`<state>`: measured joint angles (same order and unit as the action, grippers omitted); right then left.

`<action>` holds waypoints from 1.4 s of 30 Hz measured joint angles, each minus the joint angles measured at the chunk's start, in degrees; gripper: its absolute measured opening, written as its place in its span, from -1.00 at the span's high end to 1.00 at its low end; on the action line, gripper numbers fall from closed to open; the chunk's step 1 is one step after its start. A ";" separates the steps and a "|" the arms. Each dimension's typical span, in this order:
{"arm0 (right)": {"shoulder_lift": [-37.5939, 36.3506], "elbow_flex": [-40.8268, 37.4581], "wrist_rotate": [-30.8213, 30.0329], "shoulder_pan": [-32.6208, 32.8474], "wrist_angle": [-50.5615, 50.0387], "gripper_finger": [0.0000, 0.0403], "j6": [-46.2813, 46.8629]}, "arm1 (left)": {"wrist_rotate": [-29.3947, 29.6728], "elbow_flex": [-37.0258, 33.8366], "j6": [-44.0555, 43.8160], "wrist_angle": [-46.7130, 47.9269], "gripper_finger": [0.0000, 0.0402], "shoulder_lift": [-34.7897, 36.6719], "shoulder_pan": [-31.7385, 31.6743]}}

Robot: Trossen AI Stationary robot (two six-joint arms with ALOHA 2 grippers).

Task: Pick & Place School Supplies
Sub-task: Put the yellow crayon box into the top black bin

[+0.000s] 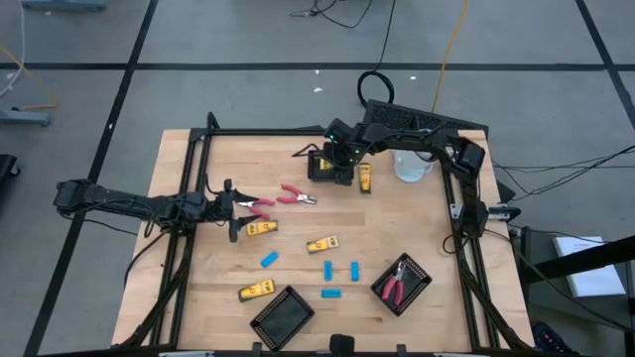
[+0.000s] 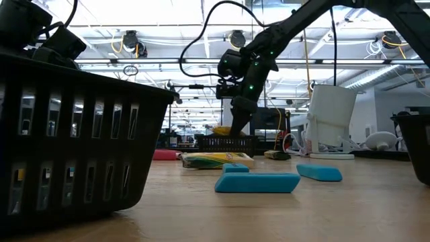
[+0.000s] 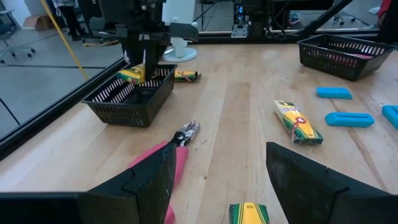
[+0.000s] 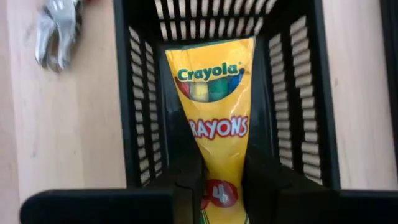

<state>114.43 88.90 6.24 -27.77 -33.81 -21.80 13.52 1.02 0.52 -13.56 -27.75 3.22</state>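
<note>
Near the frame's upper centre, the right gripper (image 4: pixel 222 186) clenches 1 Crayola crayon box (image 4: pixel 214 118) inside the black mesh tray (image 4: pixel 140 93); released tilted, it could catch the tray wall and tip out.

Wooden table (image 1: pixel 208 297) — crayon boxes (image 1: pixel 321 244), trays (image 1: pixel 283 317).

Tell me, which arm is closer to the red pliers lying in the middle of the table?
The left. Its gripper hovers open right by the pliers; the right gripper is farther off, holding a crayon box in a tray.
</note>
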 joint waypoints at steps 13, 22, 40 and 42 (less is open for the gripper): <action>0.00 -0.02 0.02 0.04 0.39 0.36 0.28 | -0.02 0.00 0.04 0.04 -0.25 0.00 0.00; 0.00 -0.02 -0.25 0.42 -1.09 0.33 -1.28 | -0.04 0.00 0.34 0.13 -0.25 0.00 0.00; -11.79 -0.02 -9.12 9.12 -15.00 0.10 15.06 | -0.15 0.00 -0.24 1.33 -0.25 0.00 0.00; -11.83 -0.02 -9.16 9.65 -17.63 0.05 18.49 | -0.28 0.00 -0.29 1.35 -0.25 0.00 0.00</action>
<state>102.60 88.88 -2.92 -18.12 -51.44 -3.31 13.24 1.02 0.23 -12.21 -27.75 3.22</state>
